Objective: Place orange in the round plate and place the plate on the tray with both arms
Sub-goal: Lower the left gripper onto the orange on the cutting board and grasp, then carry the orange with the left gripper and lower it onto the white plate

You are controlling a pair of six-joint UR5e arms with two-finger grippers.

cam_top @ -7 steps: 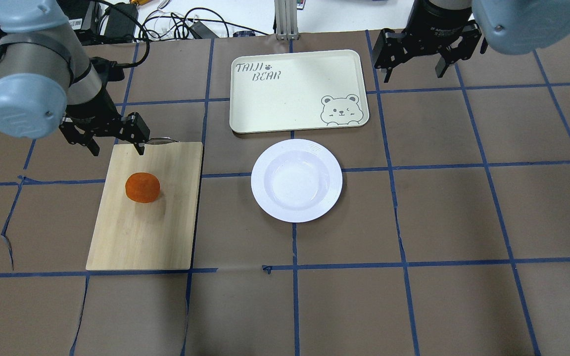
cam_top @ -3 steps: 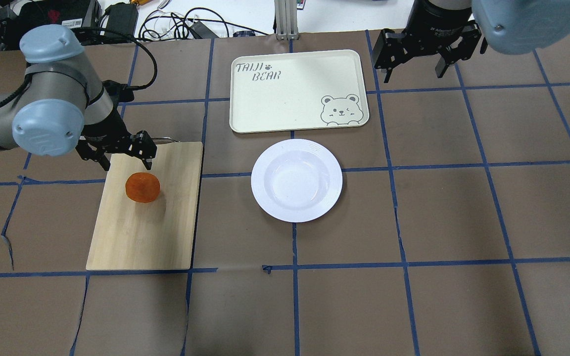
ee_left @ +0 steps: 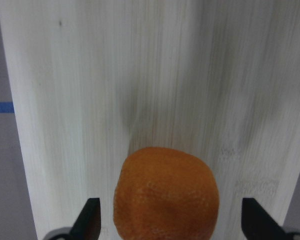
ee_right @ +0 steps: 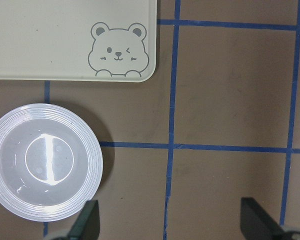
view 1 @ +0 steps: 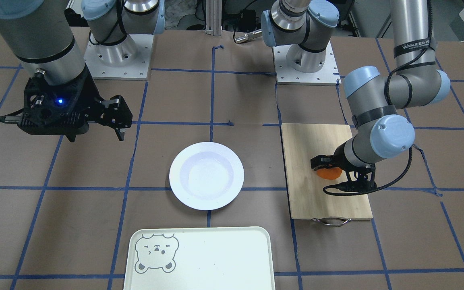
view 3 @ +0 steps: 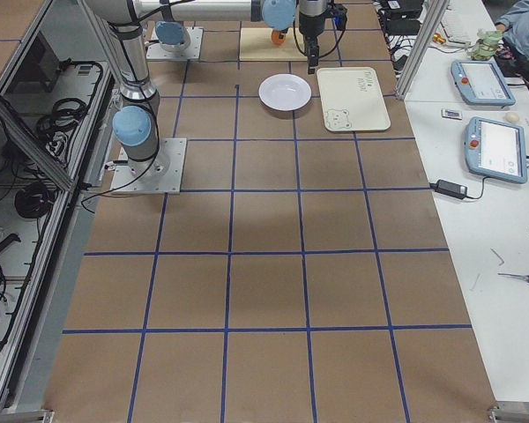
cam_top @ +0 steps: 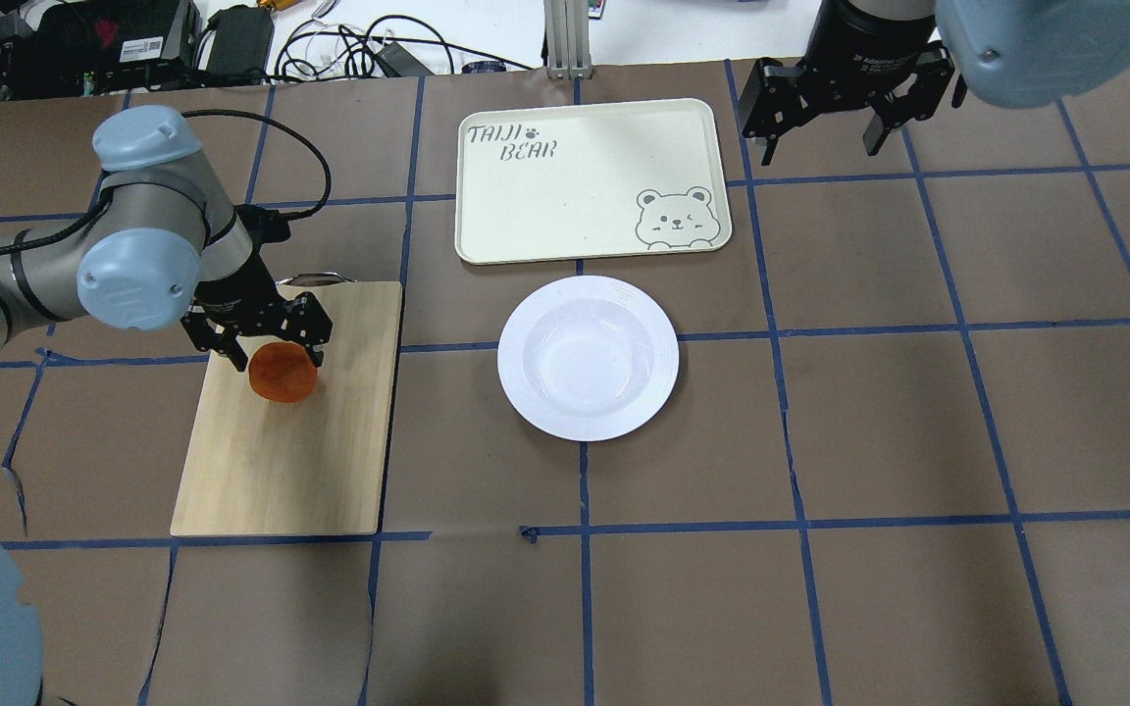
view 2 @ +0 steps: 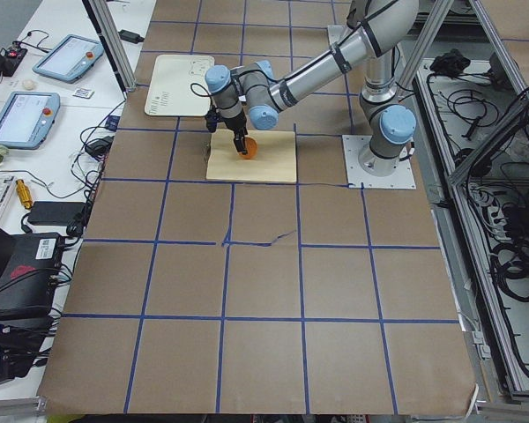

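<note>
Orange point(cam_top: 282, 375) sits on the cutting board point(cam_top: 310, 461), between wide-open jaws of the left gripper point(cam_top: 273, 359), not yet gripped. Close off-centre and you squirt it sideways. Right gripper point(cam_top: 820, 147) gapes empty beside tray point(cam_top: 585, 196).

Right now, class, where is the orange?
In the overhead view, the orange sits on the wooden cutting board at the left, well left of the round plate, with the open left hand straddling it.

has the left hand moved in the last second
Yes. In the overhead view the left hand came from the cutting board's far edge toward the near side and now straddles the orange, open.
</note>
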